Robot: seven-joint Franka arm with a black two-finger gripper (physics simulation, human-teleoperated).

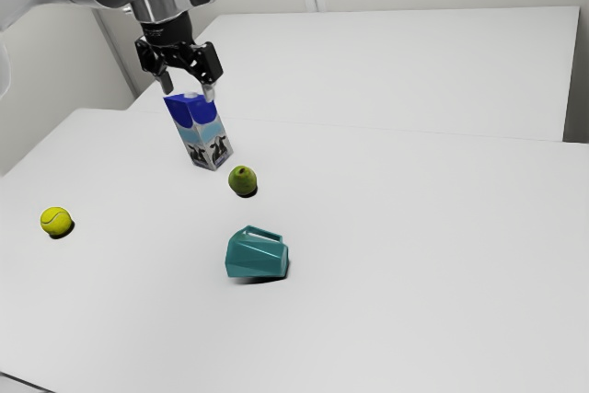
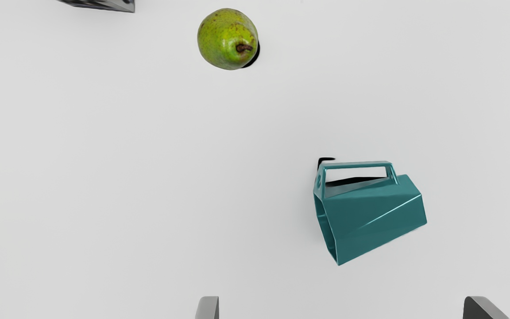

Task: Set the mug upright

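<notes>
My gripper (image 1: 189,91) is high in the exterior view's upper left, with its fingertips spread near the top of a milk carton. A teal faceted mug (image 1: 257,254) lies on its side on the white table, well away from the hand toward the exterior view's bottom. Its handle points toward the pear's side. In the wrist view the mug (image 2: 372,217) shows its dark mouth at one end and its narrower base at the other. The open gripper (image 2: 341,308) has nothing held between its two fingertips.
A blue and white milk carton (image 1: 200,132) stands beneath the hand in the exterior view. A green pear (image 1: 243,180) sits between carton and mug, also the pear (image 2: 226,37) in the wrist view. A tennis ball (image 1: 56,221) rests at the exterior view's left.
</notes>
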